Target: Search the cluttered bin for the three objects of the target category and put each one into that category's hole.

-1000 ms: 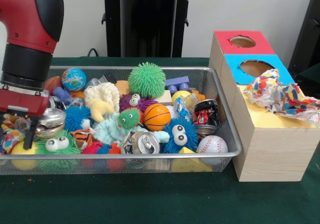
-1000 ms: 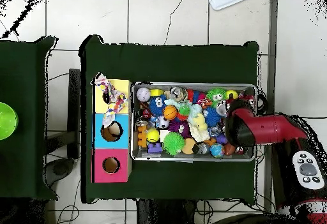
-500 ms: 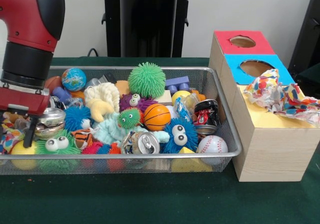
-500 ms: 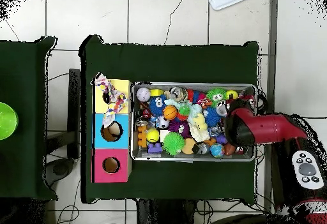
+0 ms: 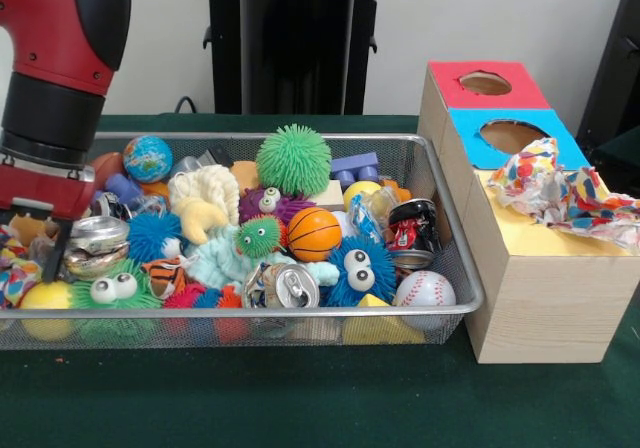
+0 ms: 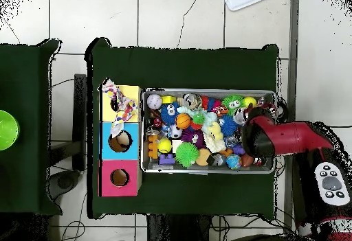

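Since a second ago the red and black arm [image 5: 60, 68] has risen a little in the front view, and the clutter under it has barely shifted. The gripper [image 5: 35, 243] hangs over the 9 o'clock end of the wire basket [image 5: 300, 320], beside a crushed silver can [image 5: 92, 245]; it is spread wide. A dotted cloth [image 5: 565, 193] lies well apart from it, out toward 3 o'clock, crumpled on the yellow top of the wooden box [image 5: 545, 298] and hiding that section's hole. It is thin and white, printed with red, blue, yellow and green spots. From overhead the cloth [image 6: 122, 106] sits at the box's 12 o'clock end.
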`<action>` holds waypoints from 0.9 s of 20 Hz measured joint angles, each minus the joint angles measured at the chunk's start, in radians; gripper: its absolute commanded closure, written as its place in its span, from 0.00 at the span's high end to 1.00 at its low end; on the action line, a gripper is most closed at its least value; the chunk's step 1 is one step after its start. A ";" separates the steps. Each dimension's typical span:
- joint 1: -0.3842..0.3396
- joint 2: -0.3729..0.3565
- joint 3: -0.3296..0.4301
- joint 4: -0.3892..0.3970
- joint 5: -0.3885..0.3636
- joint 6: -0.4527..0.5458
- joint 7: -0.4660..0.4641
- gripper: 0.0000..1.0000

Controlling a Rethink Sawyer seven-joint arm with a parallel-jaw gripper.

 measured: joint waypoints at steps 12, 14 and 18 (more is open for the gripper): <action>-0.001 -0.025 -0.012 0.009 0.000 0.041 0.000 1.00; -0.001 -0.025 -0.014 0.009 0.000 0.041 0.000 1.00; -0.001 -0.022 -0.027 0.009 0.000 0.041 0.000 1.00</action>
